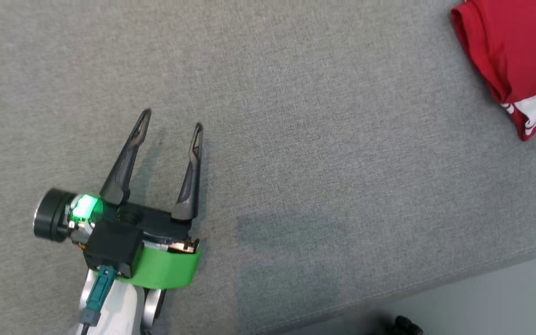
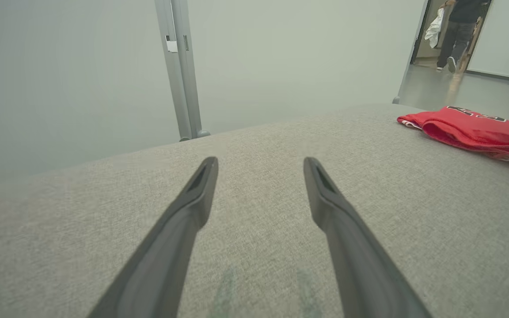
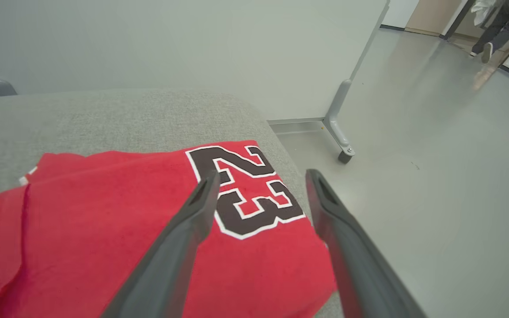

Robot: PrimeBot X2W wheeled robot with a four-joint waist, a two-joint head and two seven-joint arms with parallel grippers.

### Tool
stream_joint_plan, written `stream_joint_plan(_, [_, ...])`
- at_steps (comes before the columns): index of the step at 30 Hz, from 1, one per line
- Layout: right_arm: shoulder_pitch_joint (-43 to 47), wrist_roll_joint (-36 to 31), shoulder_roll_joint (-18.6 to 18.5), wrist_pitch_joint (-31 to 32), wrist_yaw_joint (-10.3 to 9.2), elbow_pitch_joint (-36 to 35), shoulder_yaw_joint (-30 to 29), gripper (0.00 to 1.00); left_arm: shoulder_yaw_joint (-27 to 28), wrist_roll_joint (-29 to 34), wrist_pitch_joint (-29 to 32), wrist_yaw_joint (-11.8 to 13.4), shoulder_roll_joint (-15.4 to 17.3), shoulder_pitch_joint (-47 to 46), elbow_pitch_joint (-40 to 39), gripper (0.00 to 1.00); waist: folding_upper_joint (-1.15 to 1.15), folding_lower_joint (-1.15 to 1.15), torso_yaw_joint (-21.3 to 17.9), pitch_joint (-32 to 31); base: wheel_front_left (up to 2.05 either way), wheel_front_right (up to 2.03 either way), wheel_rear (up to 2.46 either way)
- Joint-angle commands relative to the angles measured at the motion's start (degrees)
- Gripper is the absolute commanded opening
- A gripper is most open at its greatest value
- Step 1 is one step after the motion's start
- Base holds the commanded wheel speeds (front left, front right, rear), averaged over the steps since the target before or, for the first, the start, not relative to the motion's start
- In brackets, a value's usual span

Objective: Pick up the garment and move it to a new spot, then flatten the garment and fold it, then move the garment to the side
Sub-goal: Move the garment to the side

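You see the folded red garment at two o'clock on the grey worktop, by its edge. Your left gripper at eight o'clock has its fingers spread over bare fabric. Your right gripper has its fingers spread above the garment, pinching nothing.

The folded red jersey is lying as a low obstacle on the grey cushion. Left of the jersey, bare fabric is stretching wide, leaving free passage. Past the jersey's numbered end, open floor is spreading. Beyond it a partition's wheeled foot is standing, and a person is walking farther off, probably well clear.
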Motion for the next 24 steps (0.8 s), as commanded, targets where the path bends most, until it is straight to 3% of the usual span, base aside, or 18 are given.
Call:
stream_joint_plan(1, [2.13, -1.56, 1.33, -0.18, -0.03, -0.91, -0.54, 1.0, 0.42, -0.77, -0.11, 0.68, -0.14, 1.43, 0.79, 1.0, 0.0, -0.01, 1.48, -4.99, 0.0, 0.0, 0.0])
stream_joint_plan(8, [11.95, -7.75, 9.35, -0.19, -0.04, -8.88, -2.78, 1.0, 3.7, -5.31, -0.1, 3.64, -1.89, 6.32, 7.51, 1.0, 0.0, -0.01, 4.01, -14.56, 0.0, 0.0, 0.0])
stream_joint_plan(13, [18.1, -11.29, 14.78, -0.19, -0.04, -12.45, -1.31, 1.0, 5.77, -7.46, -0.11, 5.05, -2.88, 9.66, 10.9, 1.0, 0.0, -0.01, 5.75, -20.75, 0.0, 0.0, 0.0])
stream_joint_plan(16, [21.58, -13.51, 17.52, -0.19, -0.04, -14.63, -1.2, 1.0, 5.92, -9.09, -0.1, 4.33, -3.2, 11.61, 13.7, 1.0, 0.0, -0.01, 6.88, -24.57, 0.0, 0.0, 0.0])
stream_joint_plan(19, [25.42, -15.32, 20.51, -0.19, -0.04, -17.66, -1.96, 1.0, 4.82, -11.06, -0.1, 1.21, -3.4, 12.93, 17.05, 1.0, 0.0, -0.01, 7.7, -27.83, 0.0, 0.0, 0.0])
stream_joint_plan(24, [34.45, -19.55, 25.53, -0.19, -0.04, -25.89, -2.71, 1.0, 5.51, -10.91, -0.11, 0.69, -3.62, 15.75, 18.41, 1.0, 0.0, -0.01, 8.85, -32.73, 0.0, 0.0, 0.0])
